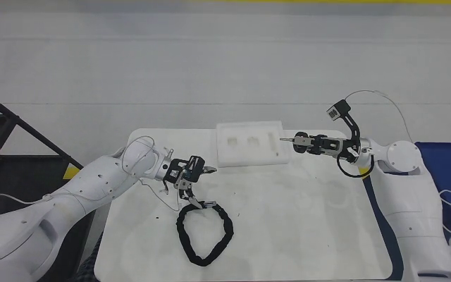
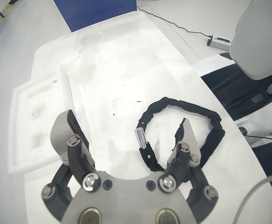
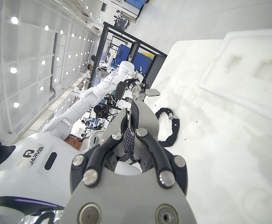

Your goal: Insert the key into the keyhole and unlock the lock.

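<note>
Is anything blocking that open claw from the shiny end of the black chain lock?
Nothing visible. The left gripper is open, and the silver lock cylinder lies on the bare table in line with the gap between its fingers.

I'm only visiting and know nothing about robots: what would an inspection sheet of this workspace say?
Surface: white rounded table, a few dark specks.
Job's things: black fabric-sleeved chain lock lying looped, its shiny metal cylinder on the table; small metal key in the right gripper.
Clutter: white foam tray with empty recesses.
Grippers: left gripper open, close to the cylinder; right gripper shut on the key, by the tray's edge.
Cables: thin grey cable arching by the right arm; black cable on the floor.
Surroundings: blue panel, black metal frame.
</note>
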Tool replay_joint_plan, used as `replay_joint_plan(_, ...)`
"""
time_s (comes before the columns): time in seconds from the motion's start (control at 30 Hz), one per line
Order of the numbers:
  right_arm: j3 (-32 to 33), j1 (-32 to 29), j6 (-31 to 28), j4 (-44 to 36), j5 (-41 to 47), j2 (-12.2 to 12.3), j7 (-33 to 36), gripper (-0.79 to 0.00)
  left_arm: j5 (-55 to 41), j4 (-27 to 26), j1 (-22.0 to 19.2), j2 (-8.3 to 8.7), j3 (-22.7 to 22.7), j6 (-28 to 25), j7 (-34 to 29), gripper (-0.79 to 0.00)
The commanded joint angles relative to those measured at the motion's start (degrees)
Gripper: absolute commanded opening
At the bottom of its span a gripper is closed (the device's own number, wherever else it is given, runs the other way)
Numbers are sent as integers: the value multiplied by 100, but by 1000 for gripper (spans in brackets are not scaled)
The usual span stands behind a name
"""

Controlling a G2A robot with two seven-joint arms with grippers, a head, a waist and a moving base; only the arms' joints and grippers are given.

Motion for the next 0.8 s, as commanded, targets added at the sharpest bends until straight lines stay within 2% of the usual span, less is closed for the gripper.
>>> replay_joint_plan(0.0,0,0,0,0,0,0,0,-785,0,0,0,0,0,0,1,0)
replay_joint_plan(0.4,0,0,0,0,0,0,0,-785,-31,11,20,0,-10,35,-15,0)
replay_joint_plan(0.57,0,0,0,0,0,0,0,-785,-628,138,362,31,-203,280,-179,0)
replay_joint_plan(0.77,0,0,0,0,0,0,0,-785,-599,254,851,198,-299,612,154,0)
